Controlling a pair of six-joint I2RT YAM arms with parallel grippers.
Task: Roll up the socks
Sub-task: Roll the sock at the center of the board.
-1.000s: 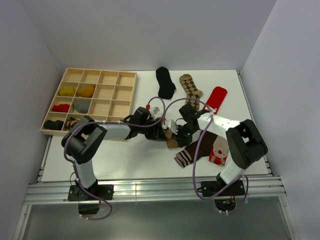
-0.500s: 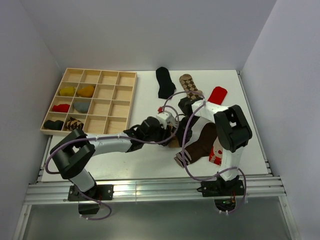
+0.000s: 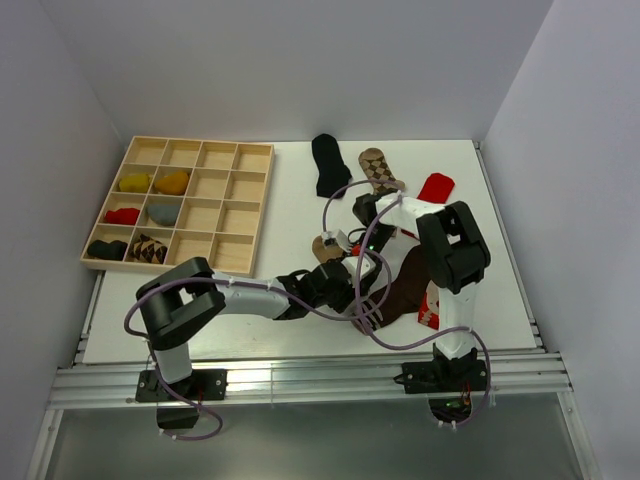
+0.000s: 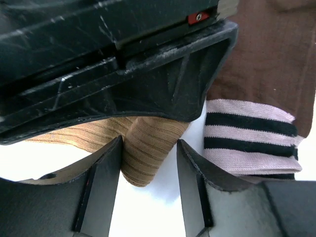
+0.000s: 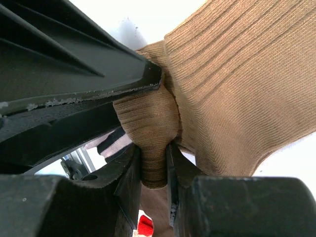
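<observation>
A tan sock [image 3: 327, 246] lies mid-table, partly under both grippers. My right gripper [image 5: 154, 154] is shut on a bunched fold of the tan sock [image 5: 232, 94]. My left gripper [image 4: 149, 168] is open around the same sock's rounded end [image 4: 150, 143]: the ribbed fabric rests against the left finger [image 4: 101, 182], with a gap to the other. In the top view the left gripper [image 3: 343, 282] sits just beside the right gripper [image 3: 360, 243]. A dark brown sock [image 3: 405, 280] with a striped toe [image 4: 249, 143] lies beside them.
A black sock [image 3: 328, 165], a brown argyle sock [image 3: 380, 170] and a red sock [image 3: 435, 187] lie at the back. Another red sock with a white figure [image 3: 432, 308] lies under the right arm. The wooden grid tray [image 3: 200, 142] at the left holds several rolled socks.
My left arm has swung right and toward the front, and its jaws have widened. The right arm has folded inward while keeping its grip on the tan sock.
</observation>
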